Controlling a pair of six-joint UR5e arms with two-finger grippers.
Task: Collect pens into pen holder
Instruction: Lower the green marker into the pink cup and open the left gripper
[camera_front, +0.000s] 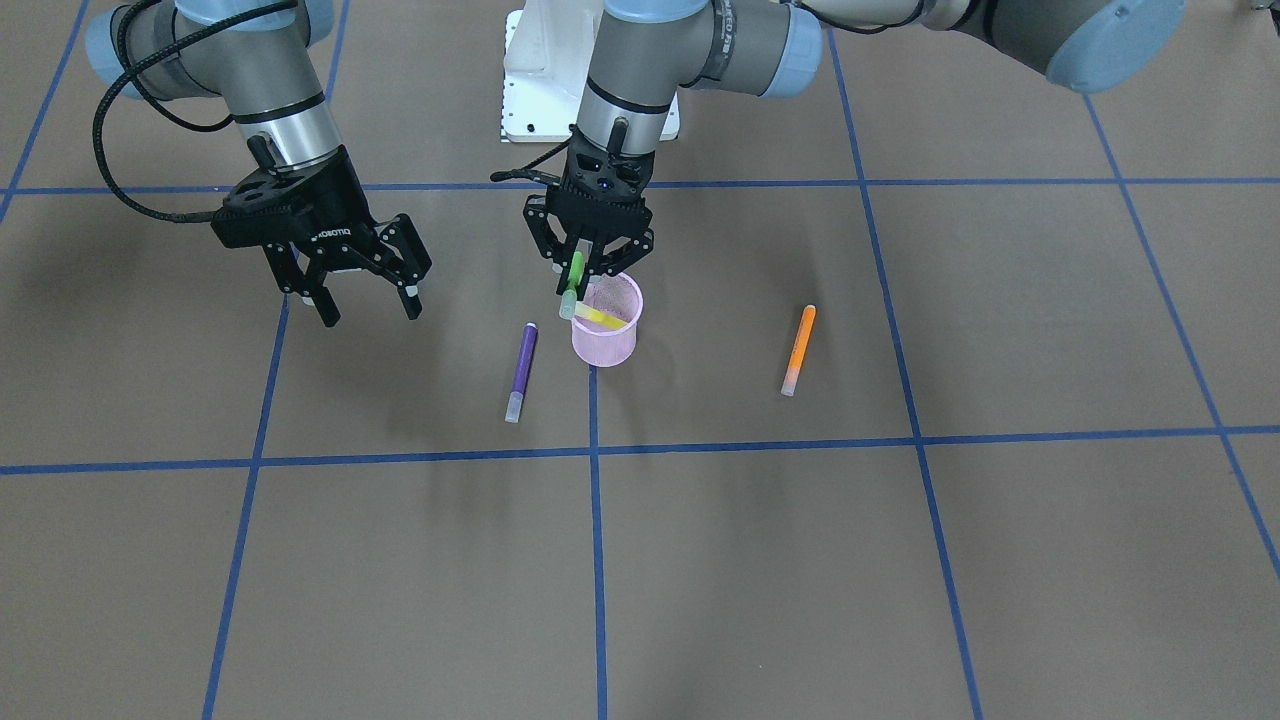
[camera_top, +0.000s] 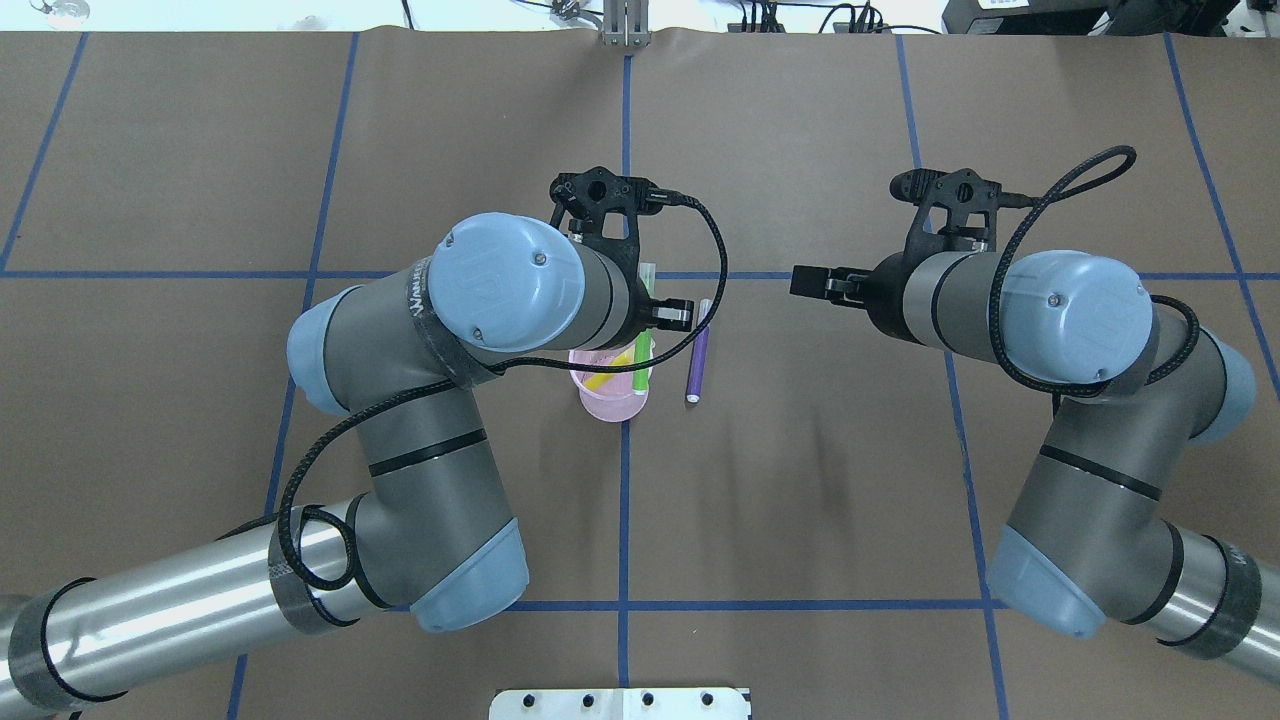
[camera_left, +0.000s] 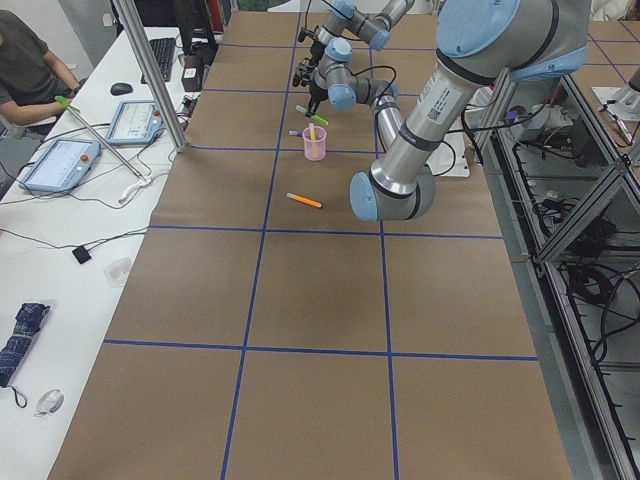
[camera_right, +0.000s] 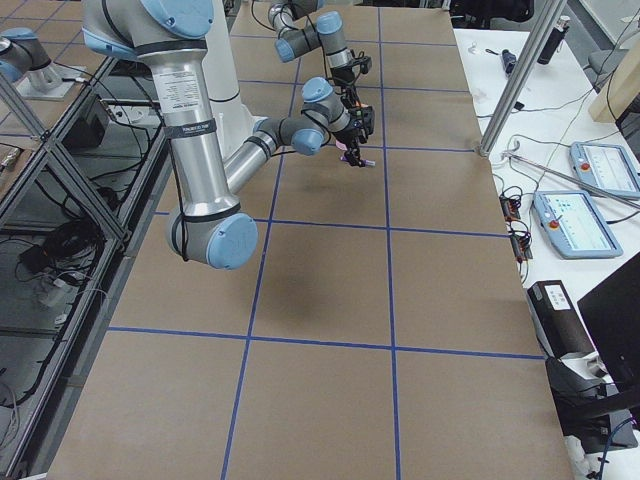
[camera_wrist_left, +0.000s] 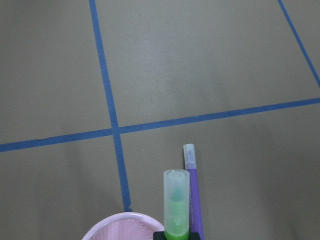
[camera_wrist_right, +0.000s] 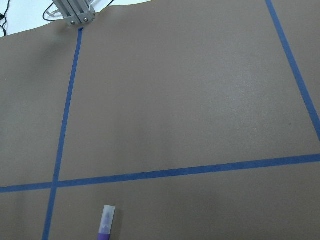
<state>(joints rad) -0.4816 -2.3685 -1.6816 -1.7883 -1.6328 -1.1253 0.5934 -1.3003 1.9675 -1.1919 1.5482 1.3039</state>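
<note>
Above the pink mesh pen holder, the left pincer gripped the green pen, while the right pincer hung open over the worktop.

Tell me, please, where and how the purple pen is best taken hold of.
Grip the purple pen mid-barrel, straight down from above: it lies flat and slim, so close across its width. The open right end effector hangs on the side away from the pen holder.

One camera looks down from behind my shoulders, another faces me from the desk's far edge, and two watch along it from either end. My wrist cameras hang close, both catching the purple pen.
</note>
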